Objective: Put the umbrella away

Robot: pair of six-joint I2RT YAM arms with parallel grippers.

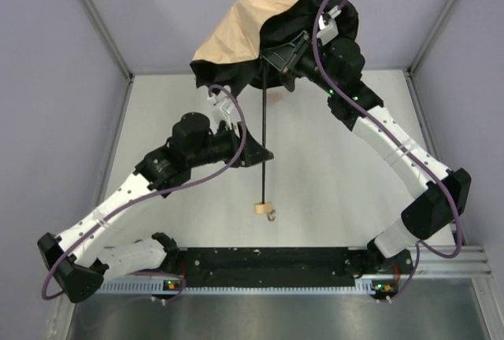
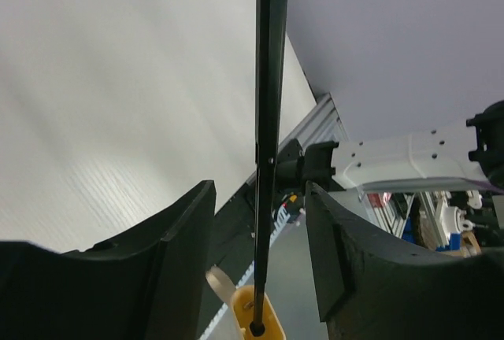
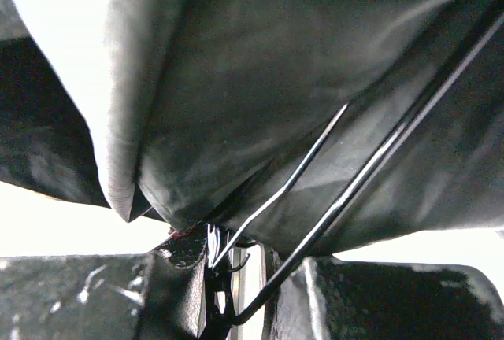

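The umbrella's canopy (image 1: 236,33), tan outside and black inside, hangs half open at the far middle of the table. Its thin black shaft (image 1: 264,120) runs toward me to the small tan handle (image 1: 262,208). My left gripper (image 1: 264,155) is open, its fingers on either side of the shaft (image 2: 272,80) without touching it; the handle (image 2: 264,320) and strap (image 2: 220,285) show beyond. My right gripper (image 1: 291,55) is under the canopy, shut on the umbrella's metal ribs at the hub. In the right wrist view the black fabric (image 3: 276,80) fills the frame above that gripper (image 3: 236,261).
The white table (image 1: 339,190) is enclosed by grey walls left, right and behind. A black and aluminium rail (image 1: 268,265) with the arm bases runs along the near edge. The right arm's white link (image 2: 394,159) shows in the left wrist view.
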